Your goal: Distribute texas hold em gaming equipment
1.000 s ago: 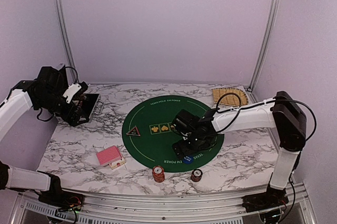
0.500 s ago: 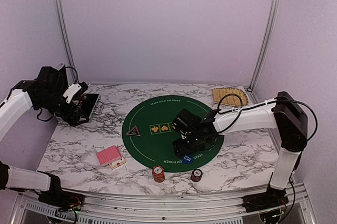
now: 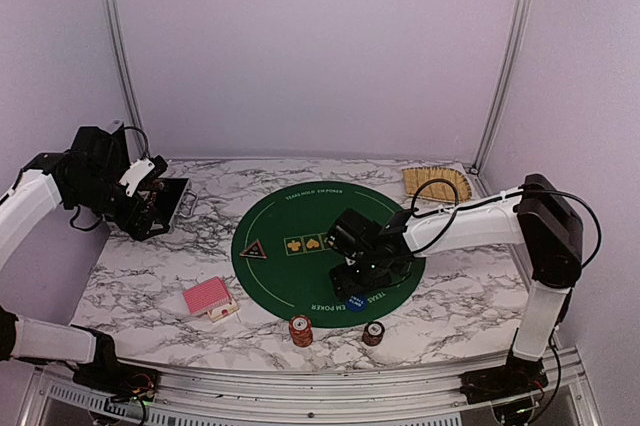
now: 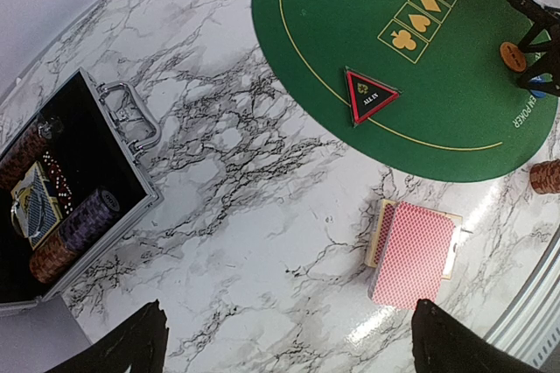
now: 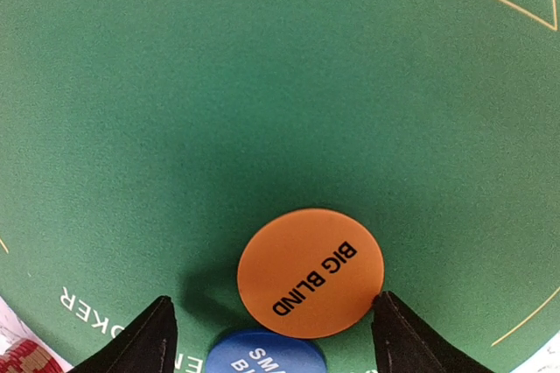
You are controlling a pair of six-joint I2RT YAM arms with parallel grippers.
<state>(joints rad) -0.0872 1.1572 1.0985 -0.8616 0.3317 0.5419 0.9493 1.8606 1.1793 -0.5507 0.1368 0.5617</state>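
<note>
One blue disc (image 5: pixel 265 353) touching orange disc (image 5: pixel 311 272) on mat (image 5: pixel 175 84).

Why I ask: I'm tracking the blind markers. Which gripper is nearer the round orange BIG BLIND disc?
Right. The right gripper hangs over the round orange disc, a finger on each side. The left gripper is far off, above the marble table near the open black-and-silver case.

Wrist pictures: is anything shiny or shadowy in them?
Left wrist: white glare streaks the marble table beside the playing cards. Right wrist: a soft shadow darkens the green mat left of the orange disc, whose lettering is sharp.
</note>
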